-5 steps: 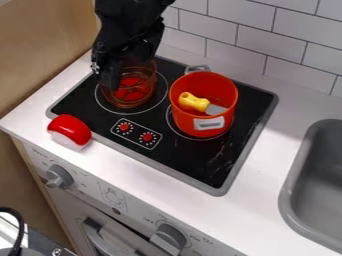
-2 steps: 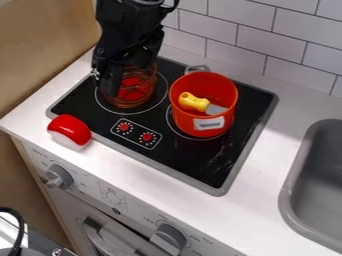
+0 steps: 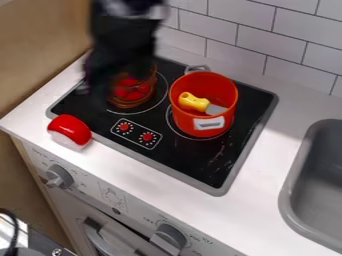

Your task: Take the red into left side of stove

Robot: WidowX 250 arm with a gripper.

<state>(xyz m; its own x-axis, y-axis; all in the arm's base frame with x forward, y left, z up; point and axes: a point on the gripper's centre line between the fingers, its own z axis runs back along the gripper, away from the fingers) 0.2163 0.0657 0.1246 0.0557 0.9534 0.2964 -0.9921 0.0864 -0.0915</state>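
1. Stovetop (image 3: 194,167): the red-and-white toy (image 3: 69,131) lies at its near-left corner.
2. Gripper (image 3: 99,89): blurred by its own motion; open or closed, cannot tell.
3. Toy: probably light, stiff, slick; pinch low across its rounded sides.

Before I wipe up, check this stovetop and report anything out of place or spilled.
Two oddities: a yellow-handled utensil lies inside the orange-red pot, and a red-and-white object sits off the burners by the front left corner of the stove, near the counter's edge. I see no spill.
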